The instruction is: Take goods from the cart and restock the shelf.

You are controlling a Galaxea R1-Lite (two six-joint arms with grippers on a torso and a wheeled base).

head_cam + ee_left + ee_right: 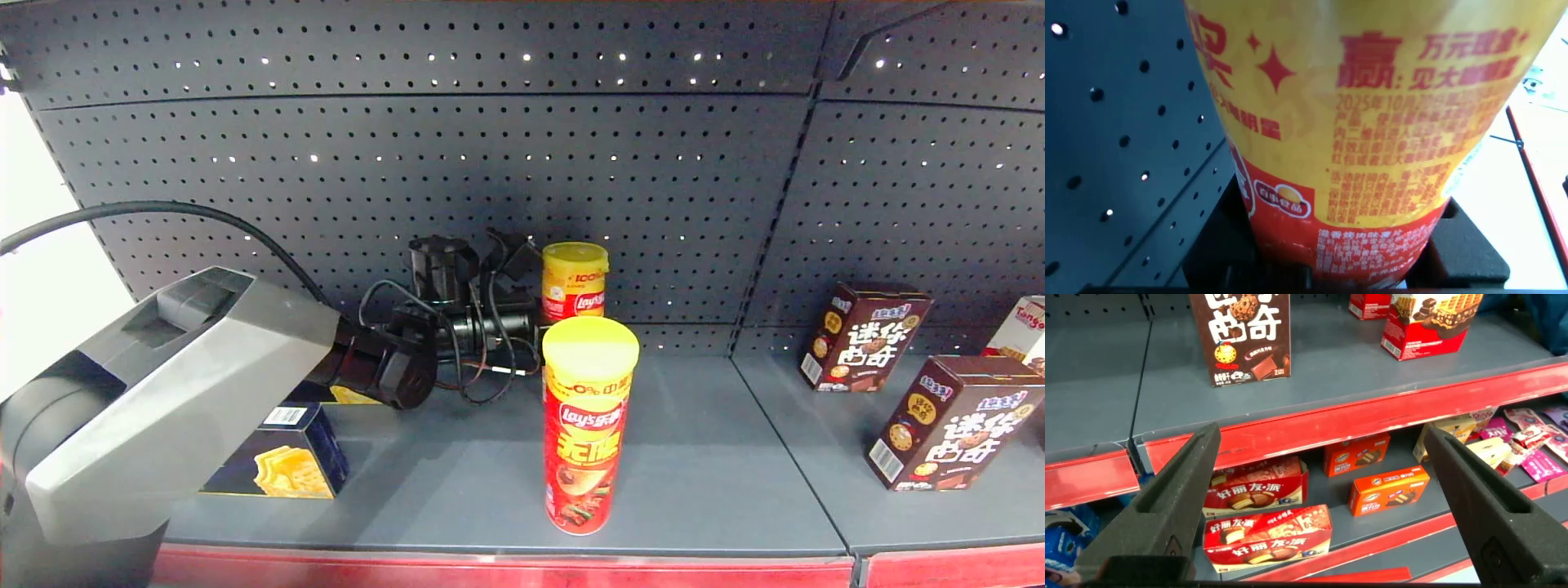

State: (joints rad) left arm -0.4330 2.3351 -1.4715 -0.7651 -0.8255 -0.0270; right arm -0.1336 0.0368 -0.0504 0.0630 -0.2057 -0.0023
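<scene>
A dark perforated back panel [522,163] stands behind; a blue box [286,461] with a yellow wafer picture lies at the left; a brown biscuit box [865,336] stands at the right, a second brown box [951,422] nearer the front; on a lower shelf [1388,532] sit red-and-white boxes [1267,537] beside orange boxes [1388,490].

a: where's the left arm [163,392]?
b: it comes in from 8 o'clock in the head view. the grey forearm slants up toward the centre, with the black wrist [384,363] and its cables stretched out level beyond it.
a: and its gripper?
b: the left gripper [535,314] points toward 3 o'clock. its black pads [1466,249] are pressed on either side of a chip can [575,282], low on the can's red part.
a: the right one?
b: the right gripper [1323,498] is spread wide, its dark fingers [1167,506] well apart.
</scene>
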